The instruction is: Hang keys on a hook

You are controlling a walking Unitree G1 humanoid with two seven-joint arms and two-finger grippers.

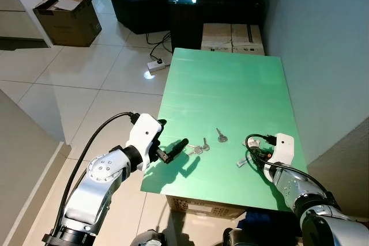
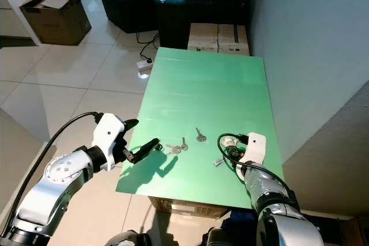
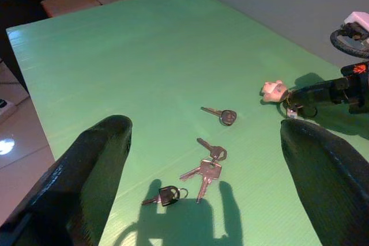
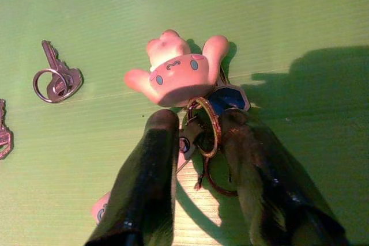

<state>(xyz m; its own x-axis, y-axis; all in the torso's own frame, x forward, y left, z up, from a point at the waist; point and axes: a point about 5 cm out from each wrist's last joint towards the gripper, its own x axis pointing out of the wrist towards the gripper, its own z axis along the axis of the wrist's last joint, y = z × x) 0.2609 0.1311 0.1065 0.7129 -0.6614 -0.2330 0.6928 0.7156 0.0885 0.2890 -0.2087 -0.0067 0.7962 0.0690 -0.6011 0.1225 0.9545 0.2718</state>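
Observation:
On the green table, a key ring with a pink cartoon figure lies near the front right. My right gripper is low over it, with the two black fingers pressed against the ring from either side. Further left lie a single key on its own ring, a small bunch of keys and a black-headed key. My left gripper hovers at the table's front left edge. It is open, with its fingers wide apart, and it points toward the bunch.
Two cardboard boxes stand behind the table's far end, beside a dark cabinet. A power strip lies on the tiled floor to the left. An open carton sits far left. A grey wall runs along the right.

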